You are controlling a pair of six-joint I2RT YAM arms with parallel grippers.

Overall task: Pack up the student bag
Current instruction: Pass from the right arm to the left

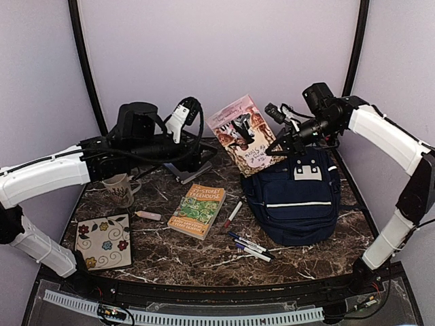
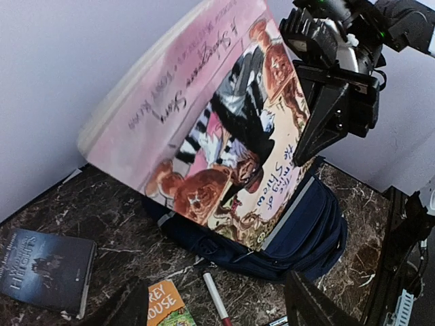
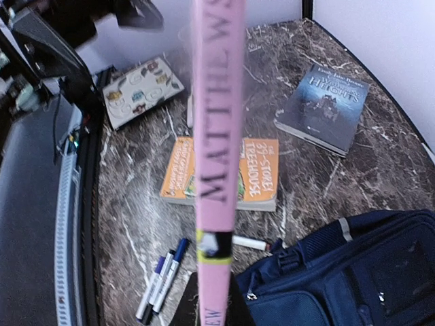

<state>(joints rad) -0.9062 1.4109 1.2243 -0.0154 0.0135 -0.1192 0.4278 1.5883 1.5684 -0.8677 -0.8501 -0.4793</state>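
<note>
Dark marble worktop, pale walls. The right hand is clamped on the edge of a pink paperback, held tilted at the top end of the backpack. The left hand stands wide, holding nothing. Best to lower the book edge-first, squarely over the opening. The backpack lies right of centre, navy with thin white stripes and a studded white patch. Whether its mouth is unzipped cannot be told.
</note>
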